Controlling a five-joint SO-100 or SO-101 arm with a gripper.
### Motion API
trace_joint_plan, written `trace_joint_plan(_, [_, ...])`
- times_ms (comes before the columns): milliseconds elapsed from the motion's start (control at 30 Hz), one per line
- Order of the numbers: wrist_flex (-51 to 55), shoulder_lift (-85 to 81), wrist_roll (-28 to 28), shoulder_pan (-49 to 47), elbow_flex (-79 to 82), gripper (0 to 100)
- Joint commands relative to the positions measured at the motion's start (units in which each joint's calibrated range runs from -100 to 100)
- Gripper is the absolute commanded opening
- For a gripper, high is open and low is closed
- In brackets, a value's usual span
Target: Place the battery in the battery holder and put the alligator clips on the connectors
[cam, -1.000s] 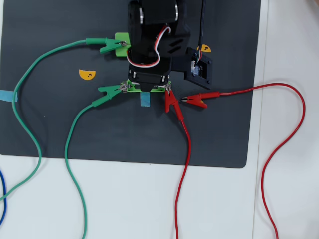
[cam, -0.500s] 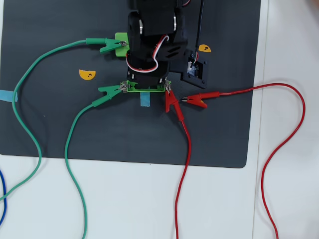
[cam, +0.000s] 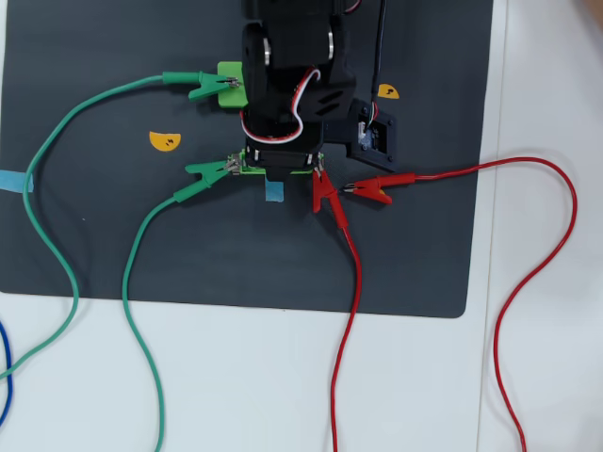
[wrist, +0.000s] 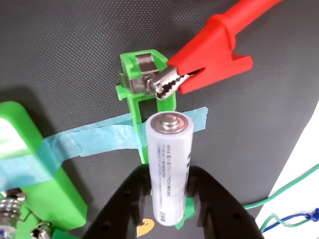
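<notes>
jaws: clenched on the battery point(wrist: 170, 167) | battery: held lengthwise above the battery holder point(wrist: 141, 94), aligned for seating | holder: kept fixed by blue tape point(wrist: 89, 142) | red alligator clip point(wrist: 207, 52): already bitten onto the holder's metal tab point(wrist: 142, 72)

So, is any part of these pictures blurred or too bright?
Wrist view: the battery and red alligator clip are sharp; the gripper at the bottom is soft, and the white strip at right is overexposed. Overhead view: evenly lit, no glare, the mat looks matte.
</notes>
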Motion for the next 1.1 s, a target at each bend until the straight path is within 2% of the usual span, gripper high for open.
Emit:
trace_joint_plan(0, [-0.7, -0.1, 0.4, 1.0, -0.7, 1])
trace_joint_plan(1067, [-0.7, 4.0, 0.6, 1.1, -0.9, 1])
